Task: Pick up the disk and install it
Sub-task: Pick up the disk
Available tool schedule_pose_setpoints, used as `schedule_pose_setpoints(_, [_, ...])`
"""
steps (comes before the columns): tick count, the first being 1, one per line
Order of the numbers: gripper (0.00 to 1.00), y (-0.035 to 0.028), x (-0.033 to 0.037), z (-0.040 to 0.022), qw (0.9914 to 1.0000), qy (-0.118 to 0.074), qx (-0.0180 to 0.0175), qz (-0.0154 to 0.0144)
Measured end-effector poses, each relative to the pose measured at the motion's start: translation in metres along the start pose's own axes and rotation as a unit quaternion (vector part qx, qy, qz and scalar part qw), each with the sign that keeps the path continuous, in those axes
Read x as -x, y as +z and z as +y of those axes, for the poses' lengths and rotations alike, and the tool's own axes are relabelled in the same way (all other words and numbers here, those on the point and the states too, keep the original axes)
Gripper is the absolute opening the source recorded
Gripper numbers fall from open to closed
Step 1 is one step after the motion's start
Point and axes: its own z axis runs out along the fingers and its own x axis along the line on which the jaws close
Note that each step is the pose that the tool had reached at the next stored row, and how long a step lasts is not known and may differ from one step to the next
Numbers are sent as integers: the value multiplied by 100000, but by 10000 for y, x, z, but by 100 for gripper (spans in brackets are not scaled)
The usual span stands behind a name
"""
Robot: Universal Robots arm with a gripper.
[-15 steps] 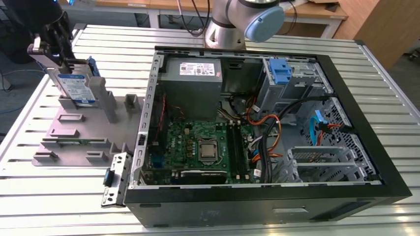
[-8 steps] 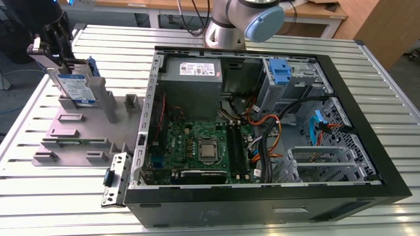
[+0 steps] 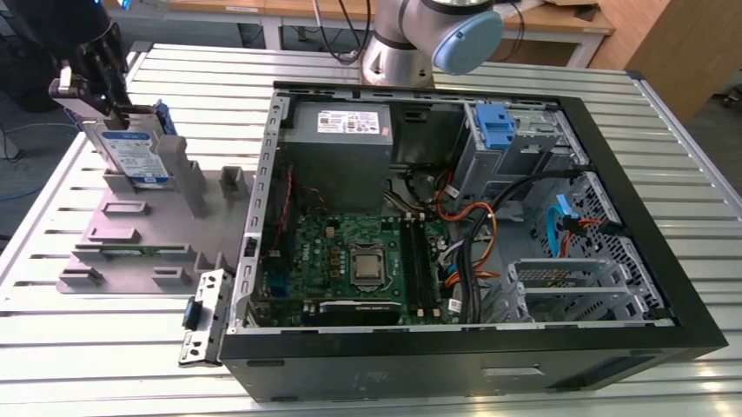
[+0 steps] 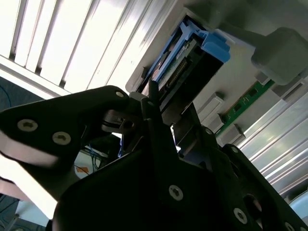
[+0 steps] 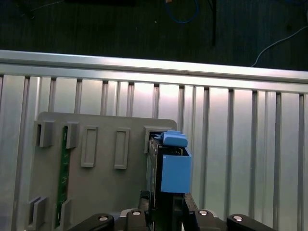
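Slatted aluminium table (image 3: 93, 347) is seen carrying two items in the exterior view: a grey slotted tray (image 3: 128, 234) towards that view's left, and an open black computer case (image 3: 649, 261) towards its right. Inside the case, a green motherboard (image 3: 347, 252), a grey power supply (image 3: 336, 152) and a drive bay with a blue latch (image 3: 495, 126) are exposed. The arm (image 3: 429, 35) is mounted behind the case.

The gripper (image 3: 104, 113) is positioned above the far corner of the tray. Its fingers (image 4: 159, 125) are closed against the two broad faces of the disk (image 3: 134, 152), so the disk is clamped between them. The disk is held on edge, nearly upright, with its blue-and-white label facing the exterior camera. Its lower end is located at the tray's corner slot; whether it rests in the slot or has cleared it cannot be determined.

In the first wrist view, a blue side rail (image 5: 175, 174) is seen on the disk's edge. In the second wrist view, the connector row (image 4: 185, 72) is seen on the disk's end. A green module (image 5: 61, 178) is seated in another slot of the tray, well apart from the disk.
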Motion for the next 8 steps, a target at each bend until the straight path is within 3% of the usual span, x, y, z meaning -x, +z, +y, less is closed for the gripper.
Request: schedule_pose_setpoints(8, [36,0,-4,0,100000,0,-6,-3])
